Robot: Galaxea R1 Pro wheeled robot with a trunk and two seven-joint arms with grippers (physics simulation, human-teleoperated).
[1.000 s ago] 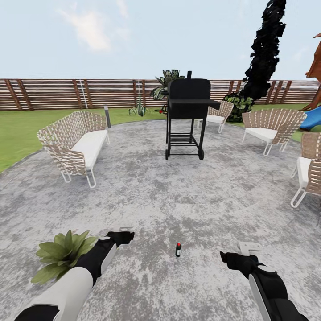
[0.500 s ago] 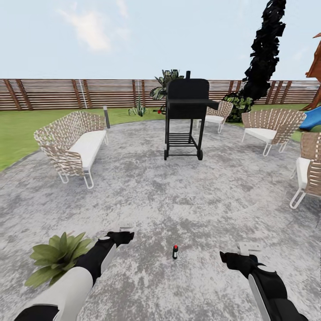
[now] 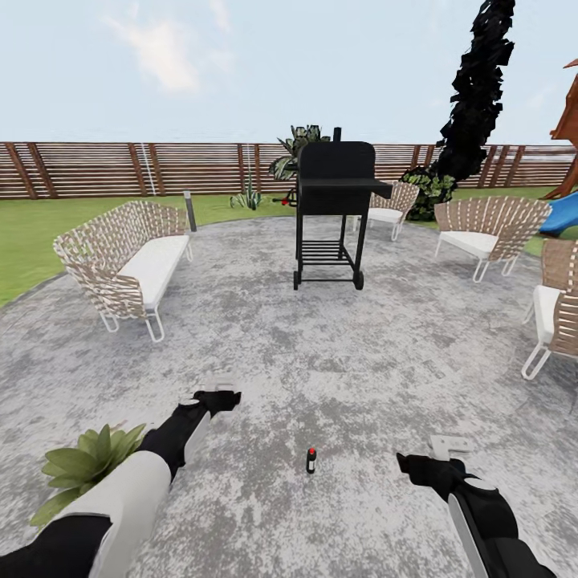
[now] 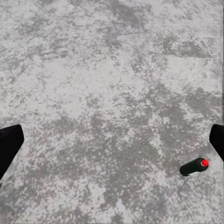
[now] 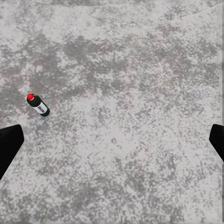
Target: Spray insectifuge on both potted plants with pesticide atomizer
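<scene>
Atomizer (image 3: pixel 311 460) is standing upright on the patio (image 3: pixel 321 345), between both arms. Right gripper (image 3: pixel 446 444) is hovering nearby, left gripper (image 3: pixel 218 389) too, both with fingers spread wide. Best approach, I reckon: lowering squarely over the body, below the red top.

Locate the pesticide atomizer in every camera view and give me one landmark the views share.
Head view: the pesticide atomizer stands upright on the patio, low in the picture, between the two arms.
Left wrist view: the atomizer is near the lower right corner.
Right wrist view: it is at the left edge, mid-height.
Shared landmark: the grey mottled patio paving under it.
</scene>
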